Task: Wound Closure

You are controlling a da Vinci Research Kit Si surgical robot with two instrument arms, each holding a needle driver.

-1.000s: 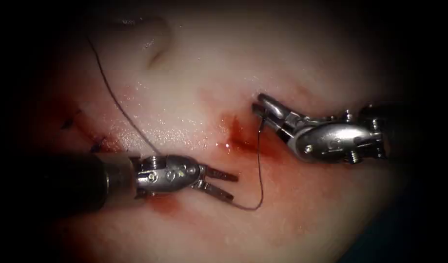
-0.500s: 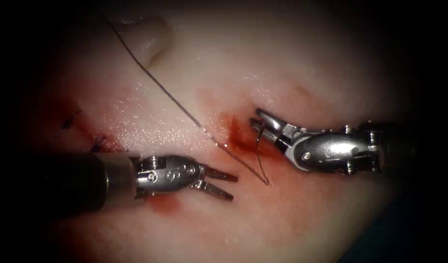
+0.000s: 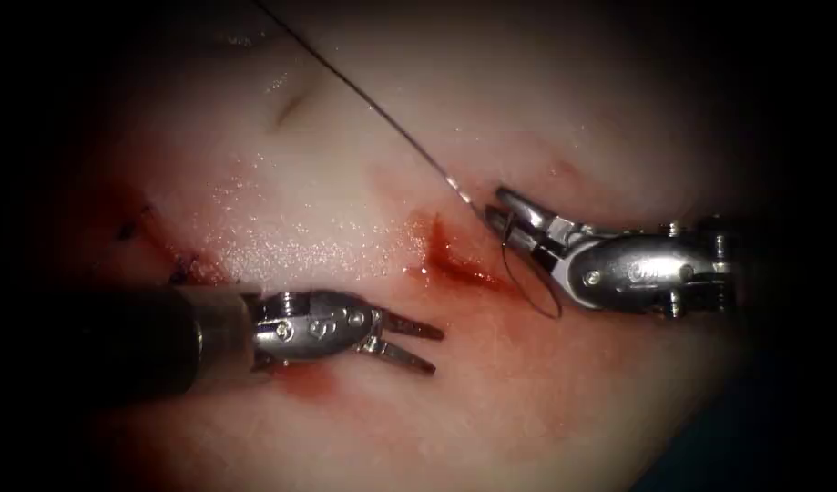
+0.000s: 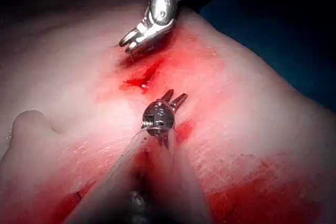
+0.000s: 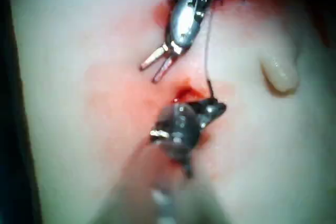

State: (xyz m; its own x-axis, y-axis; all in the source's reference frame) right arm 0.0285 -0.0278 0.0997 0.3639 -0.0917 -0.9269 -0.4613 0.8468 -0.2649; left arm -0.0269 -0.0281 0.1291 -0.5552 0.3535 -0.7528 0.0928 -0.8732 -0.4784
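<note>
I see the tissue (image 3: 327, 182), pale and wet, with a short cut (image 3: 450, 260) ringed by red fluid (image 3: 473, 273), lying between my two tools' tips. The dark thread (image 3: 372, 105) runs taut from the right tool's tips up and away, with a small loop hanging just beneath them.

Endoscope view dim, heavy vignette all round; glare on my right tool (image 3: 505, 219); wet tissue (image 3: 281, 246) glinted toward 9 o'clock.

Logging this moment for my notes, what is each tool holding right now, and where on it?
The right tool grips the dark thread just above its small loop, clear of the tissue. The left tool holds nothing, jaws open.
</note>
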